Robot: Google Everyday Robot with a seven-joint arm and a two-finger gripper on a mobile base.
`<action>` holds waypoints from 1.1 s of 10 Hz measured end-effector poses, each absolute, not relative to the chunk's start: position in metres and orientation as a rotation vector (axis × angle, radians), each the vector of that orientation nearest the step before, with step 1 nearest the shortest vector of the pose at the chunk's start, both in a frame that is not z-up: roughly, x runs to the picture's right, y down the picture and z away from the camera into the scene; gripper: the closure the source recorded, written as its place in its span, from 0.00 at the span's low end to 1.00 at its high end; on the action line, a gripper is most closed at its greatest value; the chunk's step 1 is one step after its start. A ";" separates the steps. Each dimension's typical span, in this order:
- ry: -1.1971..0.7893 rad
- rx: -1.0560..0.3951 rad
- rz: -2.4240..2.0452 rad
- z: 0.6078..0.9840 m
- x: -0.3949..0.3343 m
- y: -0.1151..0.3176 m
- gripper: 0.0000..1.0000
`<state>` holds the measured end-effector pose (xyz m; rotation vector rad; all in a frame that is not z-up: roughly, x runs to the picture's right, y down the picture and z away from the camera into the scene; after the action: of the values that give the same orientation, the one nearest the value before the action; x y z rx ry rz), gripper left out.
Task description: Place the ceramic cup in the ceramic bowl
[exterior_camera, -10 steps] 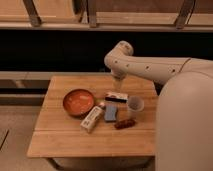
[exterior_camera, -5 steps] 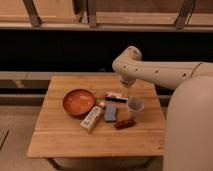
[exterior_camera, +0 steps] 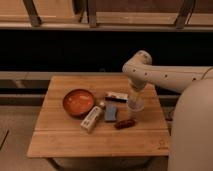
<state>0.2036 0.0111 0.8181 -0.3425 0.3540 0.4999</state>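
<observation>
My gripper point(exterior_camera: 135, 99) is hanging at the end of my forearm directly over the ceramic cup point(exterior_camera: 135, 108), on the right half of the wooden table point(exterior_camera: 65, 140). It is blending into the cup's pale rim, so I cannot tell whether it is released or clenched, or whether it is touching the cup at all. The cup's mouth is lying partly hidden under it, and my own body is cutting off the table's right edge.

Compared with the frame 0.5 s ago, my elbow is sitting lower and further right. The cup, fully in view then, is now partly covered from above. The cup and the other items are lying where they were.

The cup is standing upright - its axis is running vertically, opening toward my gripper. It is resting well apart from the ceramic bowl point(exterior_camera: 78, 102), which is sitting left of centre with its orange-red inside facing up. Between the 2 are lying a white carton point(exterior_camera: 92, 119) and a blue packet point(exterior_camera: 111, 113). A dark red item point(exterior_camera: 125, 123) is lying just in front of the cup, and a white-and-red packet point(exterior_camera: 116, 96) behind it, to its left.
</observation>
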 end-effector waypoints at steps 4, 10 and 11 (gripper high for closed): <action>0.324 -0.385 0.453 0.847 0.184 0.024 0.20; 0.332 -0.510 0.429 0.880 0.177 0.066 0.51; 0.330 -0.514 0.431 0.882 0.177 0.065 0.61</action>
<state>0.1767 0.0654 0.8817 -0.5138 0.3305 0.4305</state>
